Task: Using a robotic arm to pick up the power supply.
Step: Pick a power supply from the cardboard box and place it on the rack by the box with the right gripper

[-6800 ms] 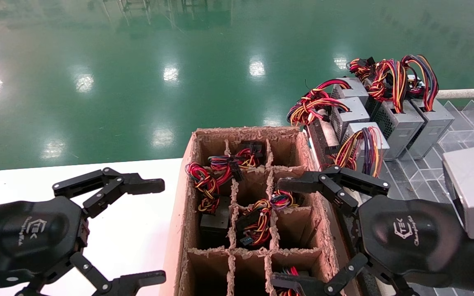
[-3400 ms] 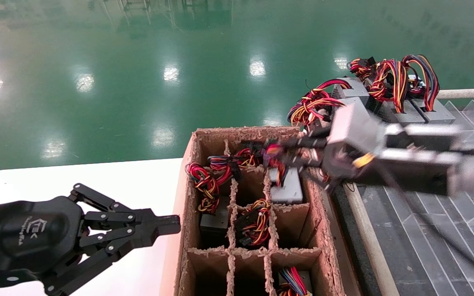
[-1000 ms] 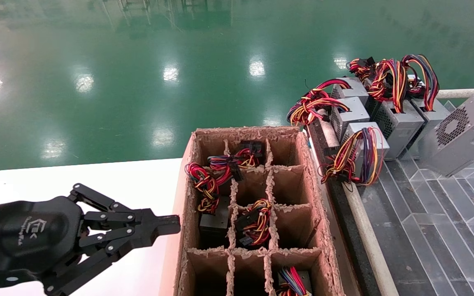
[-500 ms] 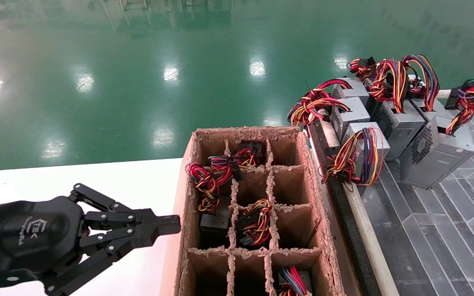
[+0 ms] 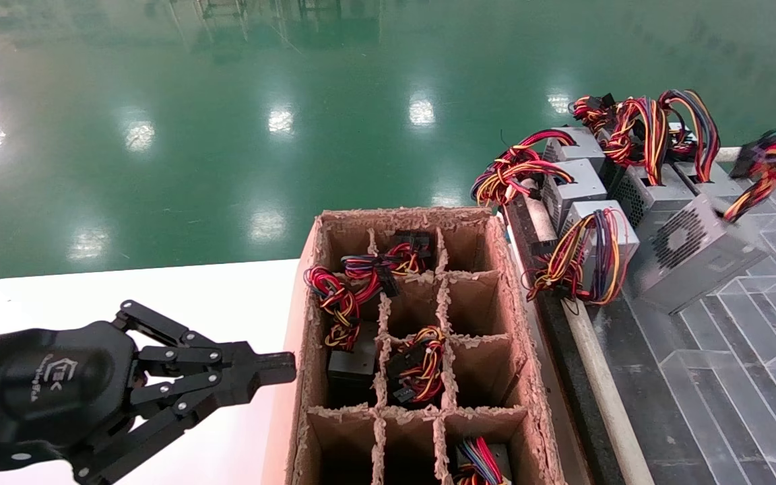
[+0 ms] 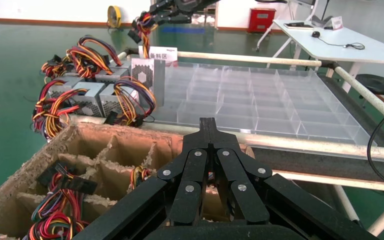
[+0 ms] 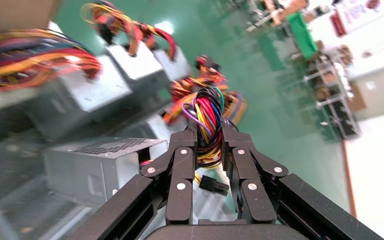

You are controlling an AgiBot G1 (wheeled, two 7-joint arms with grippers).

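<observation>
I hold the silver-grey perforated metal power supply (image 5: 688, 259) by its bunched coloured wire bundle (image 7: 207, 120), my right gripper (image 7: 209, 137) pinched on it, so the box hangs tilted over the clear compartment tray (image 5: 752, 337), beside the other grey units (image 5: 657, 195). My left gripper (image 5: 273, 367), fingers together on nothing, sits parked beside the brown cardboard divider box (image 5: 307, 377).

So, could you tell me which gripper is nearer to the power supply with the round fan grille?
The right gripper: it is clamped on that power supply's wire bundle, the unit hanging tilted below. The left gripper sits shut, across the cardboard box from it.
</observation>
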